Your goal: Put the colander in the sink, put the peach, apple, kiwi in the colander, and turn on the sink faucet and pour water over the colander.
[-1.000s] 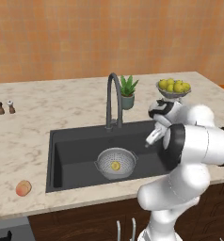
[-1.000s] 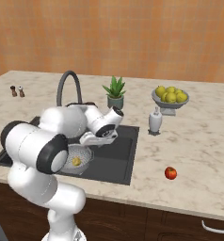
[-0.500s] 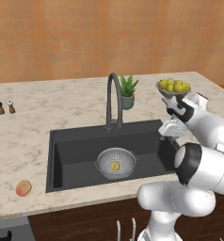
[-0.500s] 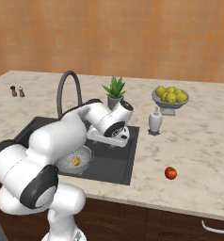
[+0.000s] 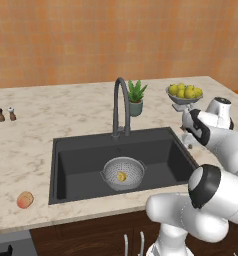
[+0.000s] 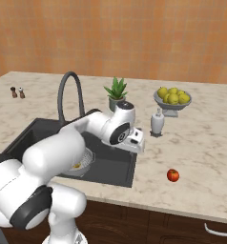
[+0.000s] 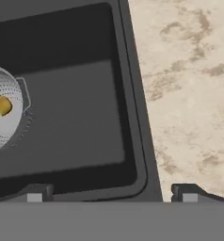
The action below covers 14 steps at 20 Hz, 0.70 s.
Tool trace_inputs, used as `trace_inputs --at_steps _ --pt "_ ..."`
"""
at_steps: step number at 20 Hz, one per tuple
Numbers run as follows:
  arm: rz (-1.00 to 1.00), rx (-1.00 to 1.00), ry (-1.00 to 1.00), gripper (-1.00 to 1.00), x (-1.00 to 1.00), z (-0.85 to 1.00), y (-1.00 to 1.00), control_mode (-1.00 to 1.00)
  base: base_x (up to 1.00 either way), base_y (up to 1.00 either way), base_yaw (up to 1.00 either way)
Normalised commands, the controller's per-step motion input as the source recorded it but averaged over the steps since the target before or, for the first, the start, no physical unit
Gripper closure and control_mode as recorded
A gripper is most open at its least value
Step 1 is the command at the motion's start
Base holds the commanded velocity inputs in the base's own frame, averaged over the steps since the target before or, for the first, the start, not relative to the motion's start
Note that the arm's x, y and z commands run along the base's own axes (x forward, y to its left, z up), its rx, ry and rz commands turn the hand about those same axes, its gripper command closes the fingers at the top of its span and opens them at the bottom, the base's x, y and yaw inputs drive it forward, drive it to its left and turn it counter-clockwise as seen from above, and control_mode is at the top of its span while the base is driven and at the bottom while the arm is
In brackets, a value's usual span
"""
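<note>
The silver colander (image 5: 122, 173) sits on the floor of the black sink (image 5: 81, 160), and the yellow-green kiwi (image 5: 121, 176) lies inside it. On the counter left of the sink rests the peach (image 5: 25, 200). The red apple (image 6: 172, 175) lies on the counter right of the sink. My gripper (image 6: 137, 141) hangs open and empty over the sink's right rim. In the hand view the gripper (image 7: 111, 195) looks down on that rim, with the colander (image 7: 1, 115) and kiwi (image 7: 2, 105) at the left. The dark faucet (image 5: 120, 107) arches over the basin's back; no water runs.
A grey fruit bowl (image 5: 185, 93) heaped with yellow-green fruit stands at the back right, with a white soap dispenser (image 6: 157, 123) in front of it. A potted plant (image 5: 136, 97) is behind the faucet. Two small shakers (image 5: 6, 114) stand far left.
My arm has swung right, from above the colander to over the sink's right rim. The gripper has stayed open. The fruits and colander have not moved.
</note>
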Motion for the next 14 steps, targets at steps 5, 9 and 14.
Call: trace_inputs --at_steps 5,9,14 --pt "-0.42 -0.08 0.19 -1.00 -0.10 -0.01 -0.81 -1.00 0.00 0.00 0.00" --pt "-0.40 0.00 0.18 -1.00 -0.04 -0.01 -0.96 -1.00 0.00 0.00 0.00" --pt "-0.34 0.00 0.15 -1.00 -0.01 -0.04 -0.96 -1.00 0.00 0.00 0.00"
